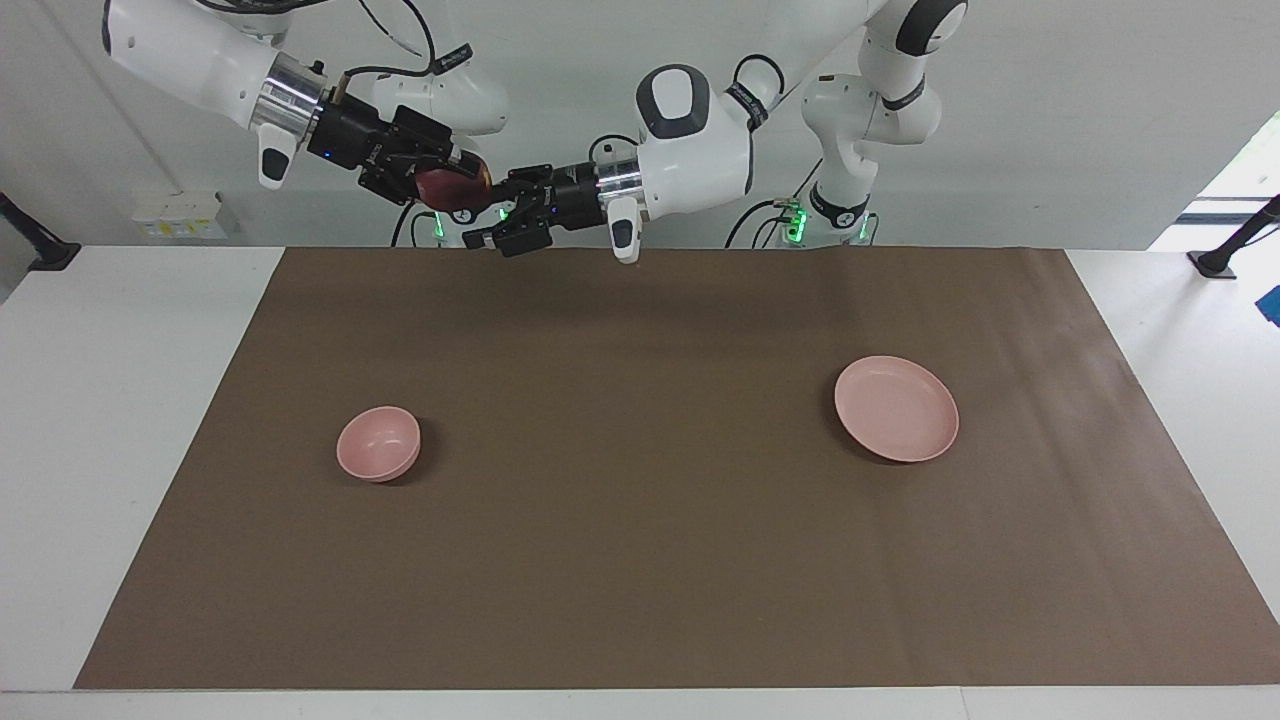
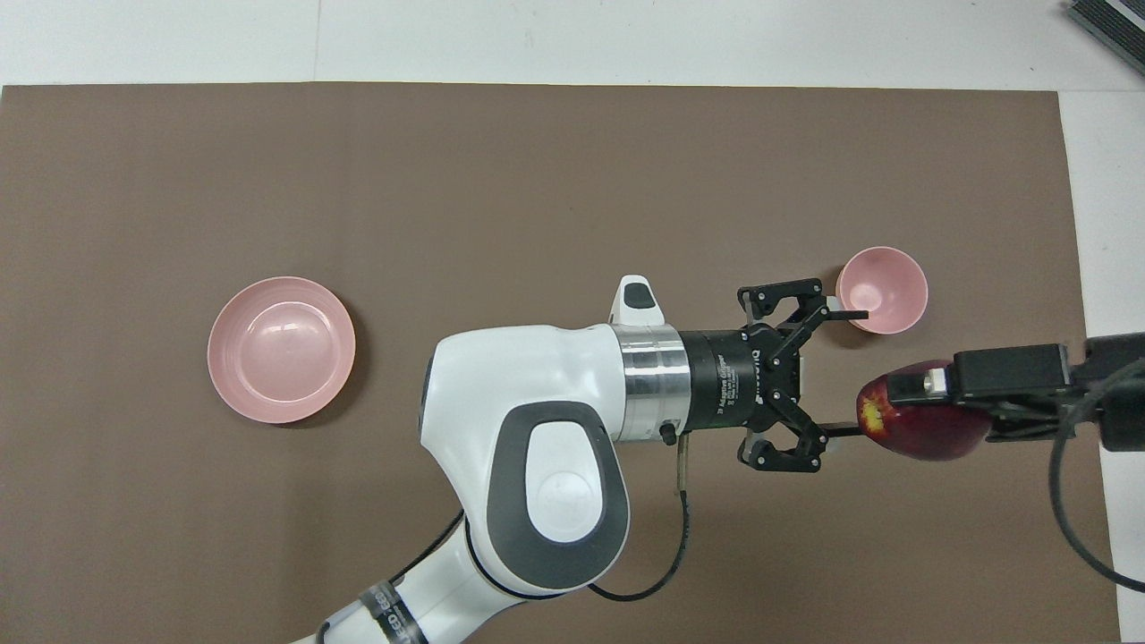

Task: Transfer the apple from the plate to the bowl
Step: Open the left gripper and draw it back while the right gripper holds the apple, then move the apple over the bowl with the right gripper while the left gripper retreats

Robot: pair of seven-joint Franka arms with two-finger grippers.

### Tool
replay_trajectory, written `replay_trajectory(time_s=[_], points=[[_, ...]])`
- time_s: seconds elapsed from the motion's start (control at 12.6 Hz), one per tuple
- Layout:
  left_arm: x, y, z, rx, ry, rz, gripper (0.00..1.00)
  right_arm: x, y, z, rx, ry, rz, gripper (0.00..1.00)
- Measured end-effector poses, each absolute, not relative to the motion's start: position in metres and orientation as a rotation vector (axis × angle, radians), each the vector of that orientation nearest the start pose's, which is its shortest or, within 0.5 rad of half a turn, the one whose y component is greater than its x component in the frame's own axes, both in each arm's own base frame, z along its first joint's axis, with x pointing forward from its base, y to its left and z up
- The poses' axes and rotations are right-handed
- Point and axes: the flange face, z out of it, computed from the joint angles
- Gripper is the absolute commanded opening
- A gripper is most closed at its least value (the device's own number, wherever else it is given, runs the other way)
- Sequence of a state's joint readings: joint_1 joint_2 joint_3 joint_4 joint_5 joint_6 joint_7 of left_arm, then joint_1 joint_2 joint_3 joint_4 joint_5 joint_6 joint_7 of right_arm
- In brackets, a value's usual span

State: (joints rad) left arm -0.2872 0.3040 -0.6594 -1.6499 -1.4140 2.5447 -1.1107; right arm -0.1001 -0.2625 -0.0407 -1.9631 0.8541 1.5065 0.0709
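A white desk [image 1: 120, 400] carries a brown mat [image 1: 640, 560] covering most of it. On the mat sit a pink bowl [image 1: 378, 443] at centre-left of the facing frame and a pink plate [image 1: 896, 408] at centre-right, well apart.
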Motion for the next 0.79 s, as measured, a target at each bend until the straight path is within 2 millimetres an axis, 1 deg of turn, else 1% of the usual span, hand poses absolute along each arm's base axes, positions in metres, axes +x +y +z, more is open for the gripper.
replay_trajectory(time_s=[0.24,0.4,0.48,0.64,0.71,0.79], points=[[0.474,-0.481,0.511,1.78,1.065,-0.823,1.0,0.467,0.006,0.602,-2.373,0.288,0.169,0.0],[0.495,-0.452,0.5,1.986,0.999,-0.706,1.0,0.474,-0.006,0.593,-2.489,0.317,0.127,0.0],[0.504,-0.438,0.495,2.073,0.976,-0.633,1.0,0.48,-0.011,0.587,-2.531,0.333,0.111,0.0],[0.523,-0.409,0.487,2.229,0.912,-0.513,1.0,0.501,-0.025,0.567,-2.644,0.369,0.059,0.0],[0.531,-0.393,0.483,2.306,0.86,-0.466,1.0,0.513,-0.028,0.554,-2.698,0.376,0.033,0.0],[0.54,-0.373,0.477,2.398,0.791,-0.425,1.0,0.528,-0.028,0.539,-2.756,0.372,0.005,0.0]])
